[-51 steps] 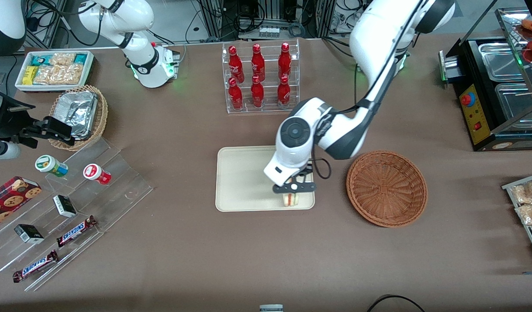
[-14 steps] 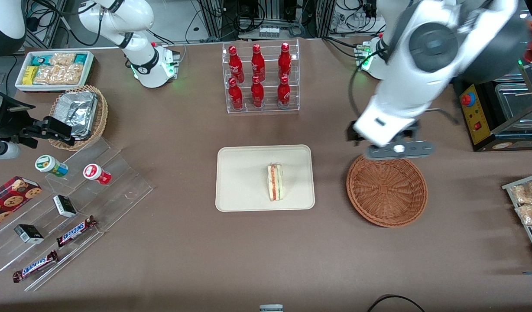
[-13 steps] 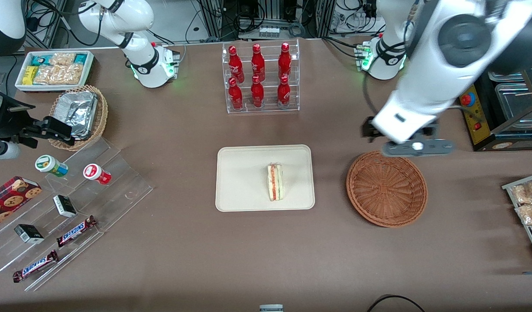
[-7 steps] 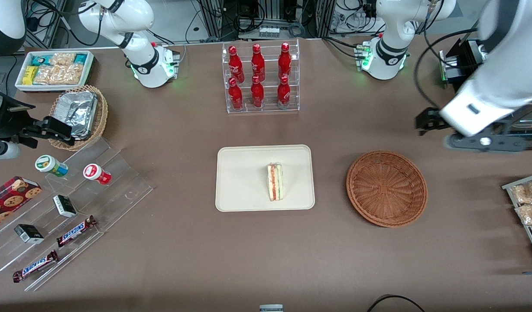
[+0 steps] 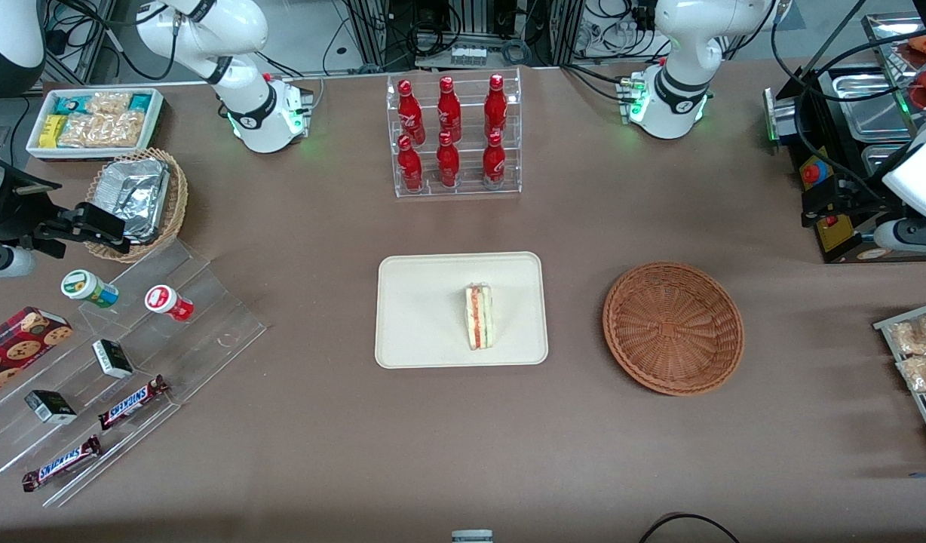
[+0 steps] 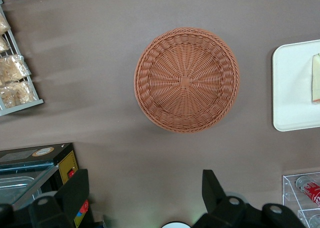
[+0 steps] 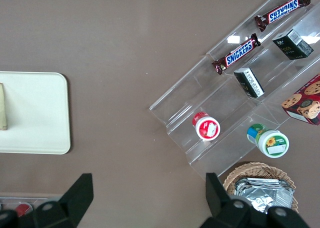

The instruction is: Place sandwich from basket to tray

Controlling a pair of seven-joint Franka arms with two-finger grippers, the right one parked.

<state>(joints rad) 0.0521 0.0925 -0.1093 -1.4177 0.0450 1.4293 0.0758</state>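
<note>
- Table [image 5: 297, 422]: brown surface.
- Tray [image 5: 418, 317]: mid-table, bearing the sandwich [image 5: 479, 316].
- Basket [image 5: 673, 327]: beside the tray, toward the working arm's end.
- Bottle rack [image 5: 453, 136]: farther from the front camera.
- Gripper [image 6: 145, 198]: raised above the table, fingers spread.

The sandwich [image 5: 479, 317], a pale triangular wedge with red, green and cream layers facing up, is seen lying on the cream-beige tray [image 5: 418, 317], well apart from the gripper [image 6: 145, 195], whose fingers are spread. The round reddish-brown wicker basket [image 5: 673, 328], empty, is found between tray and gripper, below the gripper.
</note>
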